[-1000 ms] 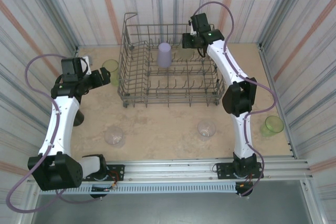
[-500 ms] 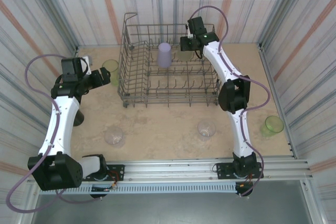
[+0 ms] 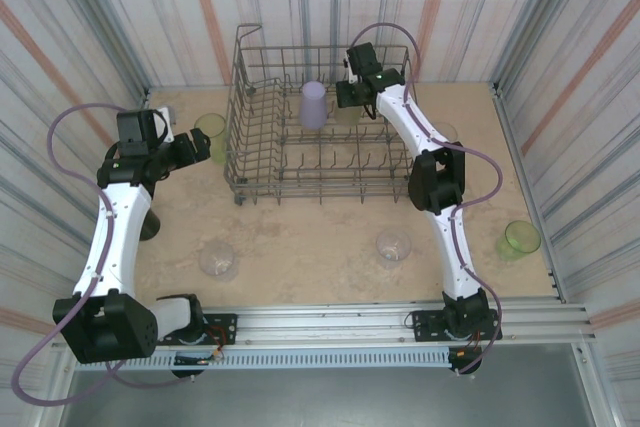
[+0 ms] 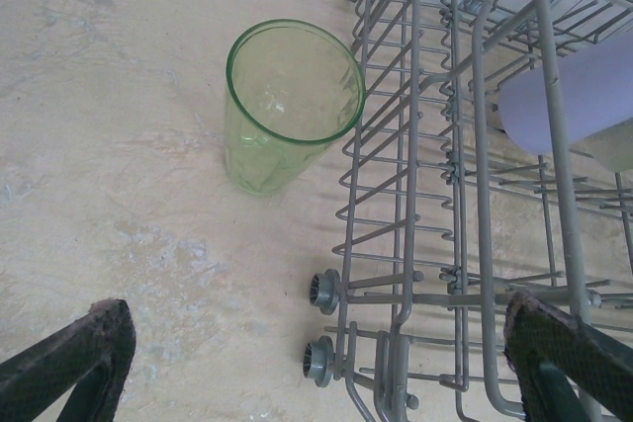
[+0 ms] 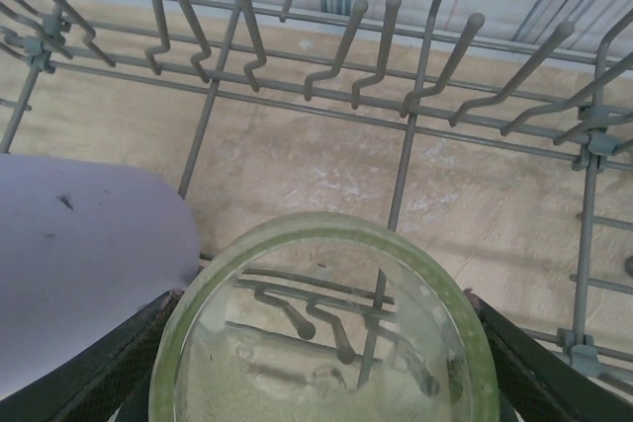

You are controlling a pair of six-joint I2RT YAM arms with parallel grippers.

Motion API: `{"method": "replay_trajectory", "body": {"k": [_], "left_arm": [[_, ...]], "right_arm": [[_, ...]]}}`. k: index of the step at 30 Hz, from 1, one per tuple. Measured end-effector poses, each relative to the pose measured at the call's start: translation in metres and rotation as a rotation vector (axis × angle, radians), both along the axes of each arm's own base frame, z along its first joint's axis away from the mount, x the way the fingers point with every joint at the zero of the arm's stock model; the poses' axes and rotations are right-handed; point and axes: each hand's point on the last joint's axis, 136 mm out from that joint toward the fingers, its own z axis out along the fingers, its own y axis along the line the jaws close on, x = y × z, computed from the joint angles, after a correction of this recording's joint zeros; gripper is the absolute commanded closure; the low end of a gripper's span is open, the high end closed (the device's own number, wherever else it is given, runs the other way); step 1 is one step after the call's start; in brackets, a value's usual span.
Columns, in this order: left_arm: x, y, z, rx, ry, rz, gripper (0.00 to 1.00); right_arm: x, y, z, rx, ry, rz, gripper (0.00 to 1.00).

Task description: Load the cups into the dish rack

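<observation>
The grey wire dish rack stands at the back middle of the table. A lavender cup sits upside down inside it. My right gripper hovers over the rack's back right part, shut on a yellow-green cup held just right of the lavender cup, above the tines. My left gripper stands open left of the rack. Beyond its fingers a yellow-green cup stands upright, close against the rack's side. Nothing lies between those jaws.
Two clear cups stand on the table in front of the rack. Another yellow-green cup stands near the right wall. Striped walls close in the table on three sides. The rack's small wheels face my left gripper.
My right gripper has lowered its yellow-green cup toward the rack's back, beside the lavender cup. The left arm has not moved.
</observation>
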Motion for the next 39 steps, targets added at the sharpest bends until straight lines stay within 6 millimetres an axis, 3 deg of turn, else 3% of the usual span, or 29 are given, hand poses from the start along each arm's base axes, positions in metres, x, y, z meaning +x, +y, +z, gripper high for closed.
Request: {"method": "replay_trajectory", "body": {"k": [11,22,26,32,39], "left_arm": [[0.0,0.0,0.0,-0.002,0.0,-0.002,0.01],[0.0,0.0,0.0,-0.005,0.0,0.0,0.01],[0.0,0.0,0.0,-0.005,0.0,0.0,0.01],[0.0,0.0,0.0,-0.004,0.0,0.001,0.01],[0.0,0.0,0.0,-0.005,0.001,0.001,0.01]], "right_arm": [[0.0,-0.002,-0.003,-0.026,0.001,0.004,0.08],[-0.006,0.0,0.001,-0.003,0.021,0.01,0.01],[-0.009,0.002,0.022,0.03,0.007,0.01,0.01],[-0.018,0.003,0.077,0.099,-0.057,0.011,0.01],[-0.036,-0.012,0.118,0.128,-0.079,-0.011,0.01]]}}
